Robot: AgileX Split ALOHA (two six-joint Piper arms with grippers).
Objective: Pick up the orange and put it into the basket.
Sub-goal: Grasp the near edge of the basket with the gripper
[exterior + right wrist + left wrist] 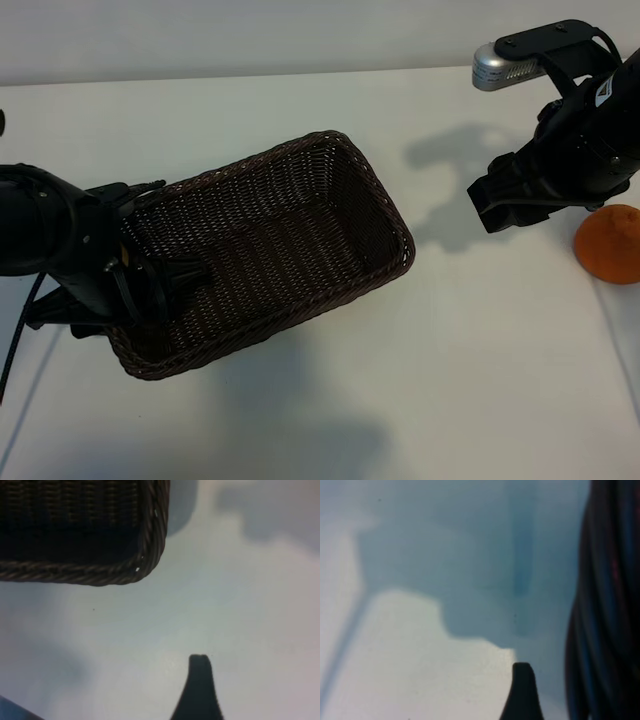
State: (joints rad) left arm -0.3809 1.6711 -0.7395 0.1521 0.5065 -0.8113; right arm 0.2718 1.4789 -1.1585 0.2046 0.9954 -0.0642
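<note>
Basket [290,240] on white table [330,400], left gripper [160,285] at its near end.
Left jaws spread astride the basket's rim; right gripper [510,205] hovers spread, empty, with the orange [608,245] just beside it, outside the jaws.

Basket [270,250]: dk brown woven wicker, rect. w/ rounded corners, braided rim, upright, set diagonally, nothing inside. Orange [610,243]: small, matte, knob on top; well apart from basket, off its far-right corner, outside it.
</note>
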